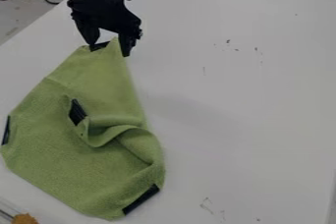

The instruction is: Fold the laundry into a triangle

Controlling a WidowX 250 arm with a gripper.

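at the parted fingers (126,47), the green cloth (72,159) lies with its top corner (115,46) peaked, seemingly between their tips.

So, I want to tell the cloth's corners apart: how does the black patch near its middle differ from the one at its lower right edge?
The middle patch is ringed by green cloth, while the lower patch borders the bare table. The middle patch slants down to the right; the lower patch slants up to the right. The middle patch looks shorter, the lower patch longer. Both are black.
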